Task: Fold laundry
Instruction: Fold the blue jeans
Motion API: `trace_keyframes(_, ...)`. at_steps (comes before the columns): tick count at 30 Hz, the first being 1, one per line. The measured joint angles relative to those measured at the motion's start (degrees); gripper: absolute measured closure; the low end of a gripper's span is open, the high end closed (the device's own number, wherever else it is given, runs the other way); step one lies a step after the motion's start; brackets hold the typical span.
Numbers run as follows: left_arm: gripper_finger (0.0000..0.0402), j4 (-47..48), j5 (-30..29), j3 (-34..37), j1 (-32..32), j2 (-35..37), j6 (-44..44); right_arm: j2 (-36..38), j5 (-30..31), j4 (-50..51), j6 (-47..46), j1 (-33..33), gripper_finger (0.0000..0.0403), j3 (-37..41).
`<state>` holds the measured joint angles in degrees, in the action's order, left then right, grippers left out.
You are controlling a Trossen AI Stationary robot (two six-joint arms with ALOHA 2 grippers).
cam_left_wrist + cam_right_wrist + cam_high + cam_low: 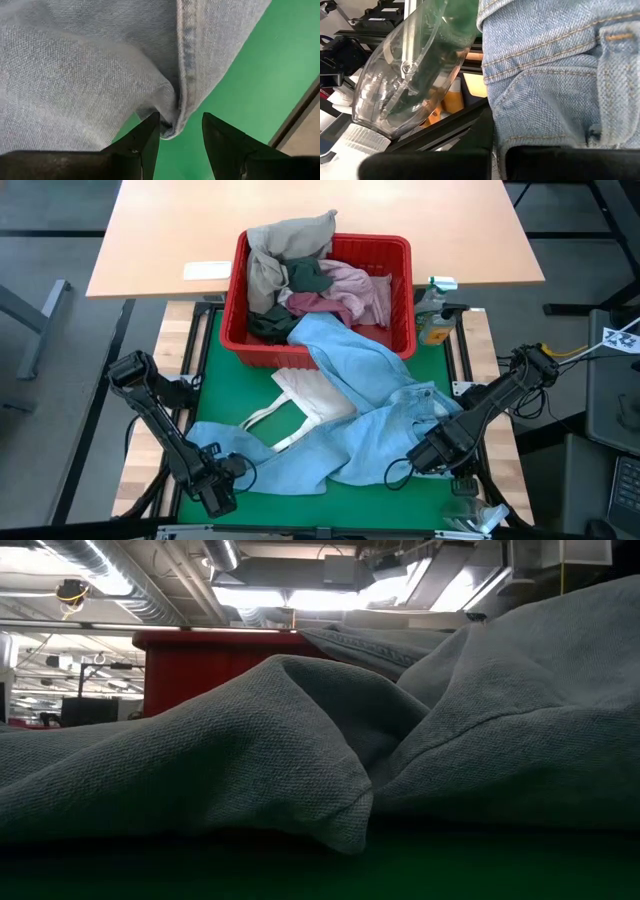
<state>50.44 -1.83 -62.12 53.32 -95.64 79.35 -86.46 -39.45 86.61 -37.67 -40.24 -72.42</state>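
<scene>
Light blue jeans (370, 410) lie spread over the green mat, with one leg running up over the red basket's near rim. My left gripper (218, 485) is at the near left end of the jeans and is open. In the left wrist view a seamed hem corner (172, 127) sits between its fingers (181, 135). My right gripper (430, 455) is at the jeans' waist end on the right and is shut on the denim. In the low view, cloth (300, 740) fills the middle of the picture. My left gripper has the jeans' hem corner (170, 122) between its open fingers; one fingertip (150, 131) is right beside the cloth, and I cannot tell whether it touches. My right gripper pinches the jeans at the stitched waist part (530, 125), near a belt loop (620, 37). Its own fingers (445, 162) hide the place of contact.
The red slotted basket (235, 300) at the mat's far edge holds beige, dark green and pink garments. A white tote bag (310, 395) lies partly under the jeans. Bottles (435, 305) stand right of the basket. A clear plastic container (405, 90) is near the right gripper.
</scene>
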Motion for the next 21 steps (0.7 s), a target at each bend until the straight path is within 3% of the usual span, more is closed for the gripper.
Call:
trace_keyframes(10, 0.0317, -7.57, 0.35, 3.08, -0.02, 0.02, 0.02, 0.00, 1.98, -0.07, 0.00, 0.02, 0.0388, 0.00)
trace_keyframes(15, 0.0386, -7.68, 6.61, 3.08, -0.89, 0.02, 0.73, 0.00, 2.00, -0.11, 0.00, 0.02, 0.0388, 0.00)
trace_keyframes(21, 0.0397, -6.66, 12.89, -0.59, -3.69, 0.02, -0.93, 0.00, 2.02, -0.08, 0.00, 0.02, 0.0388, 0.00)
